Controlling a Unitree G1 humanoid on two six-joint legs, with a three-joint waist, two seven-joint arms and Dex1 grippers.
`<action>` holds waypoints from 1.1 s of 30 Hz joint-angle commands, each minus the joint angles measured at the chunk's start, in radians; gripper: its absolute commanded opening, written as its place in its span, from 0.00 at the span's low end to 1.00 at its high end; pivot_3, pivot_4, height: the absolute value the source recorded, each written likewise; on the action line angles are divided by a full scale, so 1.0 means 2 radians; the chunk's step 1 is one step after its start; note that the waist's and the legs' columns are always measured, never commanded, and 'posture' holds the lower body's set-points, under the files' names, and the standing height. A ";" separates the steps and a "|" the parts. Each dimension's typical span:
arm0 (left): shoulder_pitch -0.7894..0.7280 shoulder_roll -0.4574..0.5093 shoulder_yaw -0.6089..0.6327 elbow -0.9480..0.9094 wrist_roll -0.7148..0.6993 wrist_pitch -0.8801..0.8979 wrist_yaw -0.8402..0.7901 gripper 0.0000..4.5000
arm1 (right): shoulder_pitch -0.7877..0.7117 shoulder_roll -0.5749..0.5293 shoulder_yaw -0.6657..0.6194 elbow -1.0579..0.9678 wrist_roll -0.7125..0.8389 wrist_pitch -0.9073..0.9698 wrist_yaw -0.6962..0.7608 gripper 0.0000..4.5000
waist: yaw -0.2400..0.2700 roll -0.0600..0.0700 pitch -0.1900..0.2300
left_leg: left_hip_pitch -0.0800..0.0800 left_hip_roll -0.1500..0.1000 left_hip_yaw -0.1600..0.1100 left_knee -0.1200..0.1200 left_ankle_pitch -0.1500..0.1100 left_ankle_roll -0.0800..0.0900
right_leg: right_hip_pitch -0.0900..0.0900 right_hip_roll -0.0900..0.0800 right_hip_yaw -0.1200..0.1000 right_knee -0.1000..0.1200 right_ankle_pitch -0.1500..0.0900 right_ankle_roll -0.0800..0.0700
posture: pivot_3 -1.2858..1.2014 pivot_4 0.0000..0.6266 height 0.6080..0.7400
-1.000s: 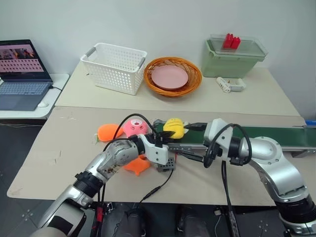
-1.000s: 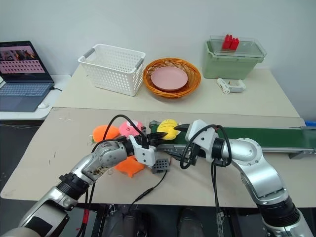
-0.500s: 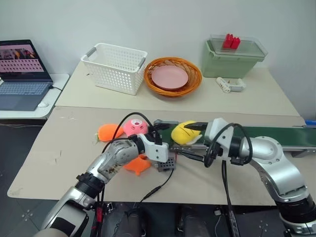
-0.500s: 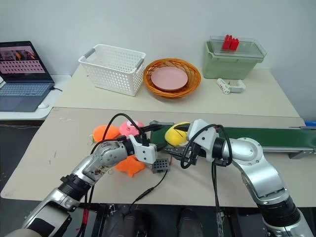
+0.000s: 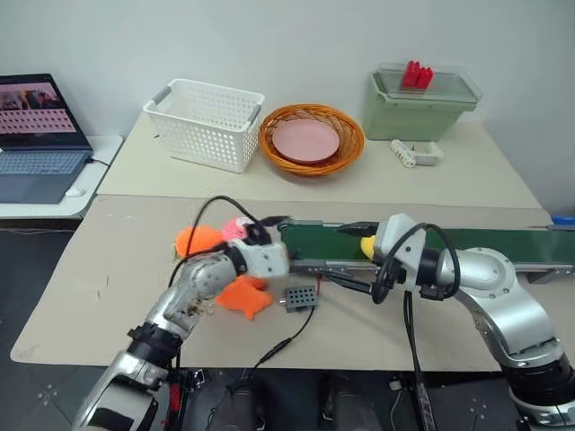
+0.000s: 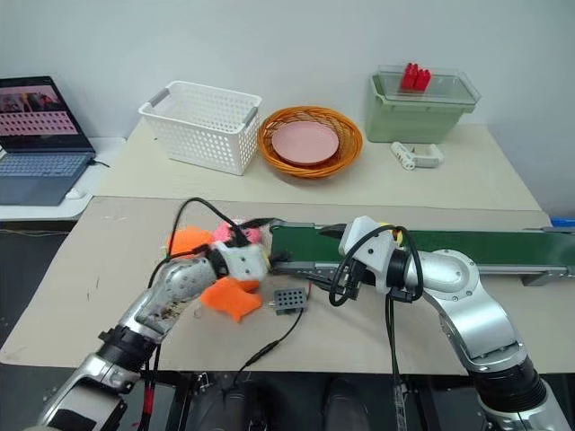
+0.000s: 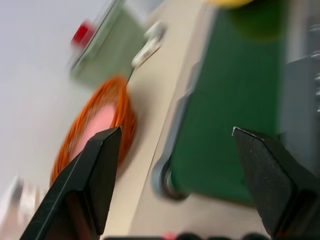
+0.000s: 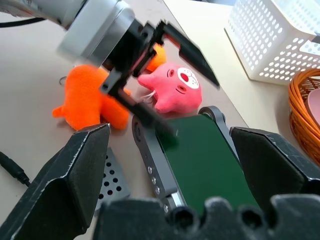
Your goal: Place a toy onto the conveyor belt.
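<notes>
Riding the belt [image 5: 467, 242] behind the gaping right pincer [image 5: 352, 256], the toy [image 5: 367, 244] lies right of the empty, gaping left pincer [image 5: 269, 235].

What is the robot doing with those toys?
The robot is putting a yellow toy on the long green conveyor belt. The toy lies on the belt now, mostly hidden behind the right arm. The left hand is open and empty beside the end of the belt, by the pink plush and the orange plush toys on the table. The right hand is open too, holding nothing.
</notes>
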 commanded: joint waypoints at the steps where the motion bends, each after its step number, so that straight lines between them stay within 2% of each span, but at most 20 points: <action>1: 0.005 -0.023 0.088 -0.068 -0.087 0.122 0.020 0.84 | 0.003 -0.004 -0.016 -0.012 0.002 0.000 -0.004 1.00 | -0.001 0.000 0.000 | 0.000 0.000 0.000 0.000 0.000 0.000 | 0.000 0.000 0.000 0.000 0.000 0.000 | 0.52 0.24 1.00; 6: -0.008 -0.070 0.233 -0.127 -0.185 0.273 0.111 0.84 | 0.008 0.005 -0.029 -0.005 -0.003 0.007 -0.032 1.00 | -0.004 0.000 0.000 | 0.001 0.000 0.000 0.000 0.000 0.000 | 0.001 0.000 0.000 0.000 0.000 0.000 | 0.52 0.24 1.00; 8: -0.015 -0.088 0.325 -0.142 -0.240 0.323 0.169 0.84 | 0.000 0.024 -0.049 0.016 -0.026 0.013 -0.089 1.00 | -0.004 0.000 0.000 | 0.001 0.000 0.000 0.000 0.000 0.000 | 0.001 0.000 0.000 0.000 0.000 0.001 | 0.52 0.24 1.00; 9: -0.017 -0.090 0.351 -0.147 -0.257 0.337 0.184 0.84 | -0.002 0.030 -0.055 0.023 -0.036 0.014 -0.107 1.00 | -0.006 0.000 0.000 | 0.001 0.000 -0.001 0.000 0.000 -0.001 | 0.002 0.000 0.000 0.000 0.000 0.001 | 0.52 0.24 1.00; 14: 0.010 -0.077 0.429 -0.142 -0.301 0.359 0.207 0.84 | -0.009 0.064 -0.083 0.062 -0.080 0.017 -0.195 1.00 | -0.006 0.000 0.000 | 0.003 0.000 0.000 0.000 0.000 -0.001 | 0.004 0.000 0.000 0.000 0.000 0.001 | 0.52 0.24 1.00; 22: 0.076 -0.072 0.426 -0.146 -0.315 0.338 0.192 0.84 | -0.018 0.106 -0.139 0.103 -0.077 -0.002 -0.258 1.00 | -0.004 0.000 0.000 | 0.004 -0.001 0.000 0.000 0.000 -0.001 | 0.006 0.000 0.000 -0.001 0.000 0.001 | 0.52 0.24 1.00; 33: 0.102 -0.053 0.390 -0.126 -0.315 0.313 0.158 0.84 | -0.009 0.133 -0.115 0.129 -0.094 -0.030 -0.260 1.00 | -0.011 0.000 0.000 | 0.005 0.000 0.000 -0.001 0.000 -0.001 | 0.006 0.000 0.000 -0.001 0.000 0.000 | 0.52 0.24 1.00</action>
